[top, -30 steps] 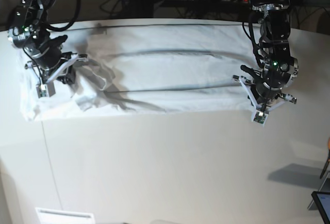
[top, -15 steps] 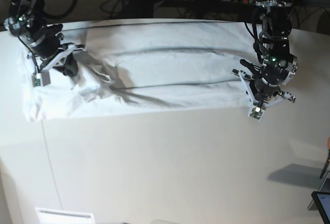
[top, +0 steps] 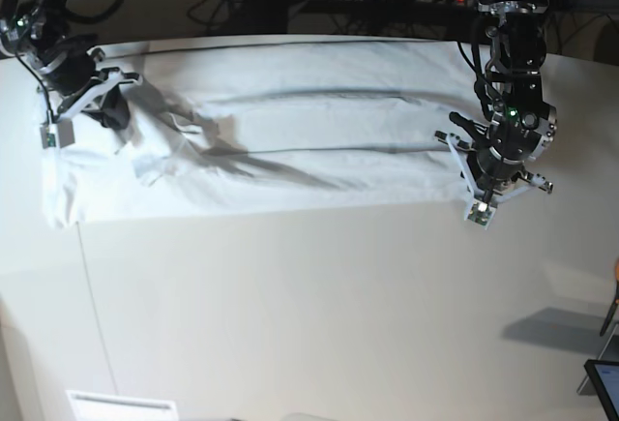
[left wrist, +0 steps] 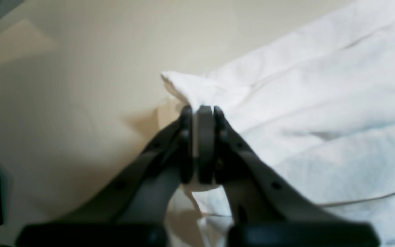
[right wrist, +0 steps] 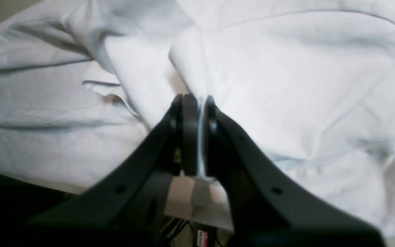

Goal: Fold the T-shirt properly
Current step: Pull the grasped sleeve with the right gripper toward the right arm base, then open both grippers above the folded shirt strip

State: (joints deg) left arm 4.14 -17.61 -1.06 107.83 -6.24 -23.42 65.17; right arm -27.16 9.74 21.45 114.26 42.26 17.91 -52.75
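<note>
T-shirt [top: 290, 145] on off-white tabletop [top: 319, 315]

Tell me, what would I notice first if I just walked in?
A long white T-shirt stretched across the far side of the table. At each end a black robot arm pinches it: the left gripper on a corner, the right gripper on a bunched fold.

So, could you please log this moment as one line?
left claw: shut on T-shirt corner | right claw: shut on T-shirt | T-shirt: spread along table

Left gripper [left wrist: 202, 115] apparently pinches T-shirt [left wrist: 321, 120].
</note>
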